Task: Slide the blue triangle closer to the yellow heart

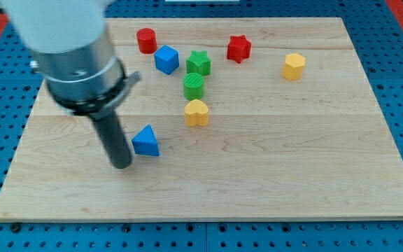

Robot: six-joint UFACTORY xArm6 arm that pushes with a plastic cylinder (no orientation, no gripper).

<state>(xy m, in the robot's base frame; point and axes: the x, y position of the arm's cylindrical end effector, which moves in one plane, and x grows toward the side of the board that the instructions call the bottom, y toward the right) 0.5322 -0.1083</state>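
The blue triangle lies on the wooden board left of centre. The yellow heart sits up and to the right of it, a short gap away. My tip rests on the board just left of and slightly below the blue triangle, close to its left edge; I cannot tell if they touch. The dark rod rises from the tip to the arm's large silver body at the view's upper left.
A green round block and a green star stand above the heart. A blue cube and a red cylinder are at the top. A red star and a yellow hexagon are top right.
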